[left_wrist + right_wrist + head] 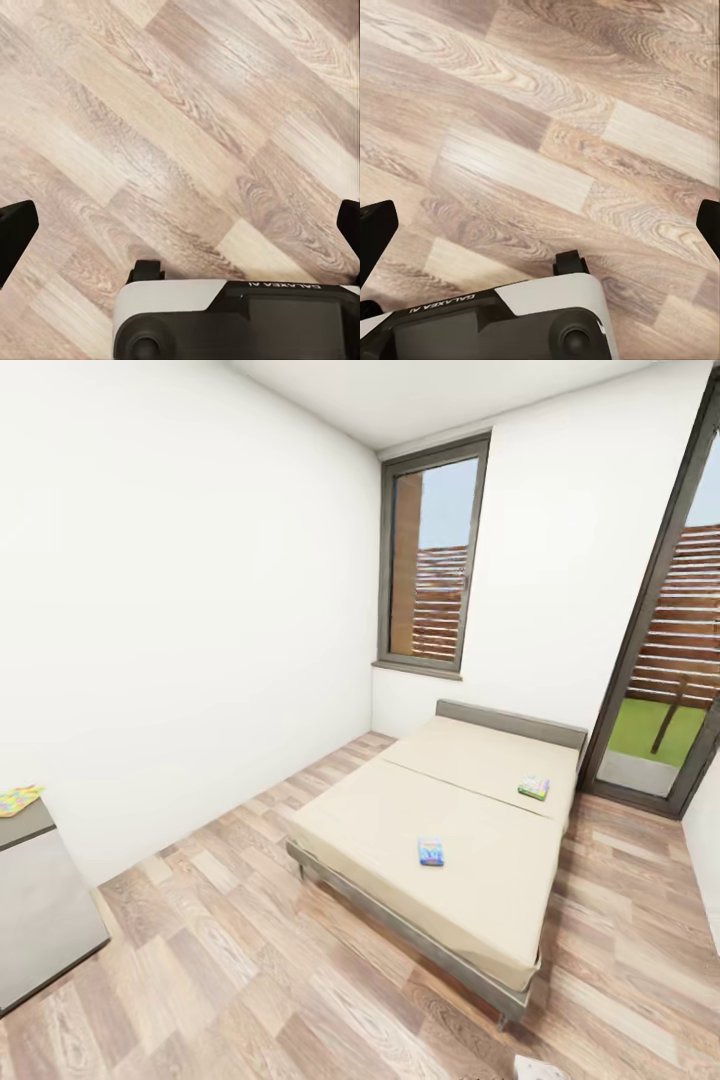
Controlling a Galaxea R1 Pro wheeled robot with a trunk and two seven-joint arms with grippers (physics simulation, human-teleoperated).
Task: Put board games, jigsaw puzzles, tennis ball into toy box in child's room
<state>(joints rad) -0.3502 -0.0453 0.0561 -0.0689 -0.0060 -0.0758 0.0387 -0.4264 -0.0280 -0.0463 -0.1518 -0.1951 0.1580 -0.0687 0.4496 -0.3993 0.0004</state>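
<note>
- Nearest the head camera is the wood floor (230, 970), its planks running diagonally across the room, with a small white bit of the robot (540, 1068) poking in at the bottom edge.
- Left pincer (180, 225) hangs over bare floor, its dark fingertips (15, 232) at the far sides of the wrist picture, spread wide apart with nothing between them.
- Right pincer (540, 225) does the same: fingertips (375, 236) at the two edges, wide apart, only planks between.
- In both wrist views a white and dark part of the robot base (240, 319) sits under the pincers.
- The bed (450, 840) stands mid-room, a beige mattress on a grey frame, its headboard toward the far wall.
- A blue game (431, 851) lies flat on the mattress, on the nearer half.
- A green game (534, 788) lies farther back, near the bed's right edge, well apart from the blue one.
- At the left edge, a grey counter (40, 920) juts into view, and a colourful flat thing (18, 799) rests on its top corner; too little of it shows to say which toy it is.
- Behind the bed, a tall window (432, 560) shows slatted fencing.
- On the right, a glass door (670, 660) opens onto grass.
</note>
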